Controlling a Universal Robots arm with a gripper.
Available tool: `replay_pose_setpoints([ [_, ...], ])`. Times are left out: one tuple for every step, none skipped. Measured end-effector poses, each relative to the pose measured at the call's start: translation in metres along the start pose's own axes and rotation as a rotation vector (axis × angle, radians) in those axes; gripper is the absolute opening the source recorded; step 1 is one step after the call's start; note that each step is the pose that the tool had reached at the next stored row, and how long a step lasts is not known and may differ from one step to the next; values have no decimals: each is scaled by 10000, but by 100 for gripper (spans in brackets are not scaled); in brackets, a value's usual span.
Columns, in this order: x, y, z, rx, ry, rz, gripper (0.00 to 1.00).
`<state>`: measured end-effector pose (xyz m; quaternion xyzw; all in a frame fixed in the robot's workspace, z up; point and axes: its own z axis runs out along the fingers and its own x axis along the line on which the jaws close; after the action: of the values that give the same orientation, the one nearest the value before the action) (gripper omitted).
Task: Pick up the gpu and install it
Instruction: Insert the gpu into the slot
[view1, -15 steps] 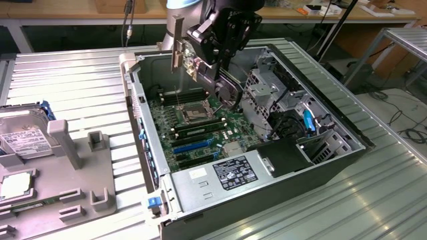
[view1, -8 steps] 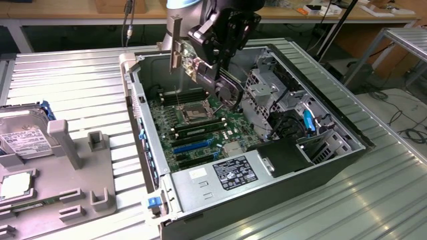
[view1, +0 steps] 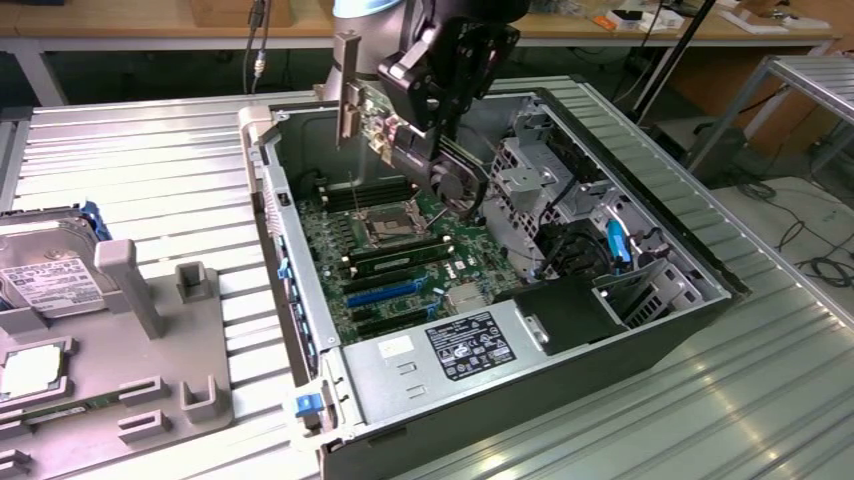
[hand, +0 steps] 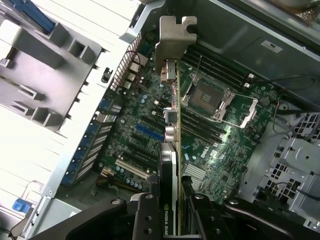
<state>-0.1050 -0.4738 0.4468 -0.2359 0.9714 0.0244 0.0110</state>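
Claw (hand: 175, 210) pinches the gpu (hand: 167, 160) edge-on over the motherboard (hand: 220, 145). Blue slots (view1: 384, 292) sit toward its six o'clock in the exterior view, so a misaligned descent could jam.

Green-black gpu (hand: 169, 165), silver bracket (hand: 175, 35), green motherboard (hand: 220, 145)

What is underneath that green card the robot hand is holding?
Below the green card, gripped by the hand, lies the motherboard: its processor socket, memory slots and a blue slot show. The strip of board directly under the card's edge is covered.
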Motion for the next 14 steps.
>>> replay_pose_setpoints([
  [0,0,0,-2,2,-50,27],
  [-1,0,0,-6,9,-189,27],
  [-2,-1,0,-9,12,-275,27],
  [-2,-1,0,-11,15,-341,27],
  [-3,-1,0,-13,17,-390,27],
  [-3,-2,0,-14,19,-439,27],
  [-4,-2,0,-16,21,-493,27],
  [-4,-2,0,-17,23,-532,27],
  [-4,-2,0,-19,25,-585,27],
  [-5,-2,0,-21,28,-644,27],
  [-5,-2,0,-22,29,-687,27],
  [-6,-3,0,-24,31,-734,27],
  [-6,-3,0,-25,34,-781,27],
  [-7,-3,0,-29,38,-882,27],
])
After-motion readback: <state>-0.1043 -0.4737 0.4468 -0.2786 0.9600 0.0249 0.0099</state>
